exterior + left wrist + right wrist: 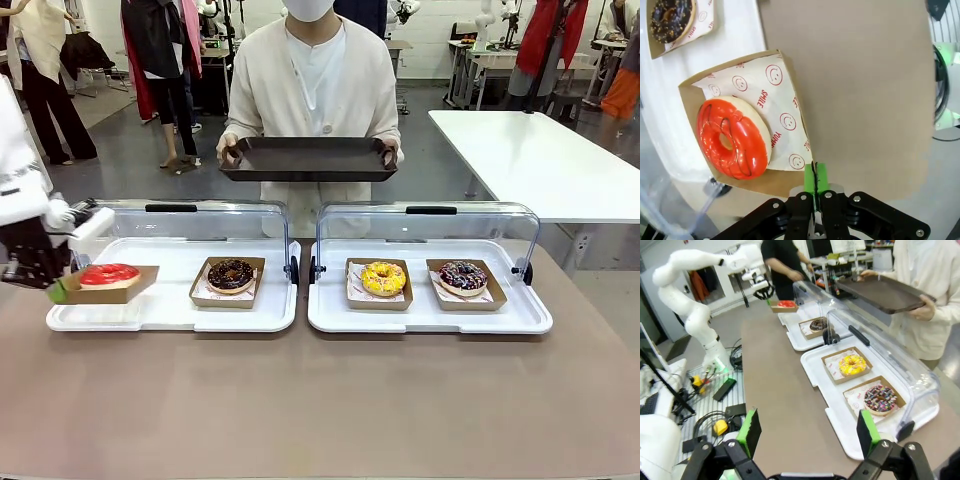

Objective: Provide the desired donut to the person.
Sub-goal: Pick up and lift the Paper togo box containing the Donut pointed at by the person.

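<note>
A red-glazed donut lies on smiley-print paper in a brown cardboard tray. It is held above the left end of the left white serving tray. My left gripper is shut on the near rim of that cardboard tray, green pads pinched together. The person stands across the table, holding a dark flat tray in both hands. My right gripper hangs open above the table's right end, holding nothing.
A chocolate donut sits on the left serving tray. The right serving tray holds a yellow donut and a sprinkled chocolate donut. Both clear lids stand raised behind them. Bare brown tabletop lies in front.
</note>
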Controlling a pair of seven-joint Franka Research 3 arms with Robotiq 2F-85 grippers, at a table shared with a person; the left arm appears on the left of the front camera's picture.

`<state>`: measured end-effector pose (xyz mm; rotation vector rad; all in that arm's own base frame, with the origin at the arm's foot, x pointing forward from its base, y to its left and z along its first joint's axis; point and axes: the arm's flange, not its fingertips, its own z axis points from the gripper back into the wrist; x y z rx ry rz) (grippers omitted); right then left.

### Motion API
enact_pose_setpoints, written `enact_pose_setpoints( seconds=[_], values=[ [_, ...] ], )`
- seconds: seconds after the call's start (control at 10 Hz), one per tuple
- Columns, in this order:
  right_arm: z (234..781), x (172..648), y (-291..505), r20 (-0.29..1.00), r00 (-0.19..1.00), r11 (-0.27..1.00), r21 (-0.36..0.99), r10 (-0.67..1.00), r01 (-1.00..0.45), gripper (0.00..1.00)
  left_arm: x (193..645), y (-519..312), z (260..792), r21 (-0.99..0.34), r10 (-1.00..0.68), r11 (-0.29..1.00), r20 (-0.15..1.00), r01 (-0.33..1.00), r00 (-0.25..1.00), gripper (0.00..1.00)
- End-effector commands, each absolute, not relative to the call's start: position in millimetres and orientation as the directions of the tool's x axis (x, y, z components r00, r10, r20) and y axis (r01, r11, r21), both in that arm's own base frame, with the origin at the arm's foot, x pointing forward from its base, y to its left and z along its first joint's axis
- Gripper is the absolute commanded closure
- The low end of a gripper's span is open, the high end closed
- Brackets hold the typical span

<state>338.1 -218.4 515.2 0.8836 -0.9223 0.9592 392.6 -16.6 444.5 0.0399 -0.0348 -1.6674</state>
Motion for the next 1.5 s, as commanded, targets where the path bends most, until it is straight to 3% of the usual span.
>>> enact_pose_setpoints(
  seconds=[0.0,0.4,0.7,0.9,1.0,1.4],
  values=[
    [516,339,-219,0.922,0.282,0.313,0.194,0.265,-0.929,0.0,355,-14,472,0.087,-0.994,-0.099,-0.043,0.991,-0.095,1.0],
    [516,339,-219,0.922,0.282,0.313,0.194,0.265,-0.929,0.0,318,-24,538,0.216,-0.995,-0.082,-0.078,0.973,-0.067,1.0],
    [516,339,-219,0.922,0.282,0.313,0.194,0.265,-0.929,0.0,330,-35,572,0.217,-0.998,-0.053,-0.042,0.975,-0.045,1.0],
    [516,339,-219,0.922,0.282,0.313,0.194,0.265,-0.929,0.0,347,-29,563,0.2,-0.997,-0.069,-0.036,0.977,-0.063,1.0],
    [516,339,-219,0.922,0.282,0.313,0.194,0.265,-0.929,0.0,325,-34,572,0.236,-0.997,-0.07,-0.038,0.969,-0.063,1.0],
    [516,339,-219,0.922,0.282,0.313,0.194,0.265,-0.929,0.0,325,-34,572,0.236,-0.997,-0.07,-0.038,0.969,-0.063,1.0]
  ],
)
